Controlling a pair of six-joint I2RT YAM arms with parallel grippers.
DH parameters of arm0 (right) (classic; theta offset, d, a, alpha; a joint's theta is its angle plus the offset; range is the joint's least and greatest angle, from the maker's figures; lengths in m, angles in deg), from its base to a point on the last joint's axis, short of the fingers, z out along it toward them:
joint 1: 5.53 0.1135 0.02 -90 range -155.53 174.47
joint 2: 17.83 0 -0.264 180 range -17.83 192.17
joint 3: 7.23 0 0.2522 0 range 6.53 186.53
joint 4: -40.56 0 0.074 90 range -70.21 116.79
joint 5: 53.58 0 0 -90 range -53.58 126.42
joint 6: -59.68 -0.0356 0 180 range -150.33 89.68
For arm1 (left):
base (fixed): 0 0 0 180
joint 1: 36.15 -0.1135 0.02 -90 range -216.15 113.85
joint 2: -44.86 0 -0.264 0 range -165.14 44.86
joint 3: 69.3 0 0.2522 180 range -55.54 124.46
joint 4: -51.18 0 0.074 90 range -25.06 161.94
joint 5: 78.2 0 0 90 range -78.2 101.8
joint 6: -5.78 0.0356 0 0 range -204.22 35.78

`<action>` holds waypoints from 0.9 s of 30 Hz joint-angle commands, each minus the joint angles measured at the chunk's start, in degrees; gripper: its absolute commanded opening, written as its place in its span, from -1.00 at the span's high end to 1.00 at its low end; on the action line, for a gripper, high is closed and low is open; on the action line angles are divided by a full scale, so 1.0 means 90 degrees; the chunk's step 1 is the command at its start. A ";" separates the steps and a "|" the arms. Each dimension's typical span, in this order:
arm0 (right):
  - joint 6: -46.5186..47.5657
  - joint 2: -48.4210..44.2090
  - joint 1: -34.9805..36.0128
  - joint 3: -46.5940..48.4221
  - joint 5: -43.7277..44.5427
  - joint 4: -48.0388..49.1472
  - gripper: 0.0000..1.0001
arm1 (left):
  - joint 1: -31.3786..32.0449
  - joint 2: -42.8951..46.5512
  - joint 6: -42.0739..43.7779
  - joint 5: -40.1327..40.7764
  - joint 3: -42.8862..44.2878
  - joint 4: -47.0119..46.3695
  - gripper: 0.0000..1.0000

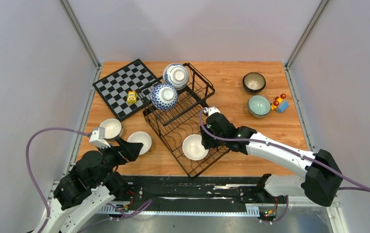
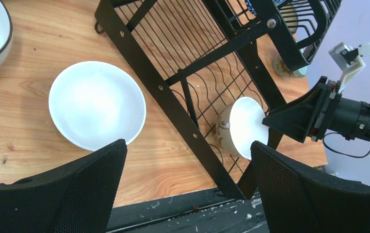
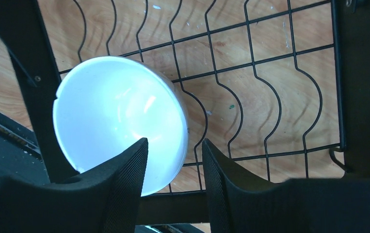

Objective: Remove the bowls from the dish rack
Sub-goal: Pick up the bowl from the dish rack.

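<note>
The black wire dish rack (image 1: pixel 200 92) stands mid-table. Two blue-and-white bowls sit in its upper basket, one at the back (image 1: pixel 176 75) and one nearer (image 1: pixel 164 95). A white bowl (image 1: pixel 195 147) (image 3: pixel 117 116) leans on the lower tray. My right gripper (image 1: pixel 205 141) (image 3: pixel 175 141) is open and straddles that bowl's rim, one finger over the inside and one outside, with a gap showing. My left gripper (image 1: pixel 135 147) (image 2: pixel 188 144) is wide open and holds nothing, just beside a white bowl (image 1: pixel 139 141) (image 2: pixel 97 104) on the table. Another bowl (image 1: pixel 110 128) stands left of it.
A dark bowl (image 1: pixel 254 82) and a pale teal bowl (image 1: pixel 259 105) stand on the table at the right, next to a small colourful toy (image 1: pixel 280 103). A chessboard (image 1: pixel 120 85) with a yellow piece (image 1: pixel 132 97) lies at the back left, touching the rack.
</note>
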State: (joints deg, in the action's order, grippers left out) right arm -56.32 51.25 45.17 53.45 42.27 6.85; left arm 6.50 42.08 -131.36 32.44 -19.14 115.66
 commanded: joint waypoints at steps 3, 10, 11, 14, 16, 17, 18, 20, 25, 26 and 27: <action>-0.0064 0.0375 -0.0135 -0.0154 -0.0202 -0.0099 0.15 | 0.0046 -0.0539 -0.0260 -0.0454 -0.0150 -0.0355 -1.00; -0.0053 0.0612 -0.0141 -0.0163 -0.0456 -0.0064 0.44 | 0.0046 -0.1259 -0.0240 -0.1029 -0.0391 -0.0860 -1.00; -0.0058 0.0652 -0.0136 -0.0173 -0.0501 -0.0064 0.49 | 0.0043 -0.1313 -0.0246 -0.1071 -0.0431 -0.0911 -1.00; -0.0081 0.0762 -0.0144 -0.0199 -0.0546 -0.0053 0.63 | 0.0046 -0.1443 -0.0256 -0.1166 -0.0493 -0.1038 -1.00; -0.0115 0.0799 -0.0143 -0.0212 -0.0546 -0.0031 0.79 | 0.0047 -0.1479 -0.0270 -0.1169 -0.0513 -0.1087 -1.00; -0.0131 0.0794 -0.0147 -0.0205 -0.0551 -0.0030 0.85 | 0.0046 -0.1494 -0.0275 -0.1167 -0.0520 -0.1109 -1.00; -0.0164 0.0772 -0.0140 -0.0203 -0.0552 -0.0030 0.89 | 0.0046 -0.1497 -0.0266 -0.1162 -0.0519 -0.1145 -1.00; -0.0221 0.0683 -0.0147 -0.0163 -0.0756 -0.0055 1.00 | 0.0046 -0.1508 -0.0247 -0.1144 -0.0510 -0.1164 -1.00; -0.0372 0.0330 -0.0109 0.0139 -0.0831 -0.0489 1.00 | 0.0046 -0.1607 -0.0111 -0.1163 -0.0410 -0.1256 -1.00; -0.0400 0.0214 -0.0073 0.0233 -0.0832 -0.0615 1.00 | 0.0048 -0.1672 -0.0025 -0.1236 -0.0367 -0.1309 -1.00; -0.0419 0.0124 -0.0021 0.0329 -0.0775 -0.0742 1.00 | 0.0046 -0.1763 0.0052 -0.1318 -0.0313 -0.1341 -1.00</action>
State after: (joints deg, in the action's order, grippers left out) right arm -58.07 56.10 44.58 52.97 36.56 5.60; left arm 6.52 28.26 -132.82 22.35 -23.45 106.04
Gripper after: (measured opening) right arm 0.100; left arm 0.997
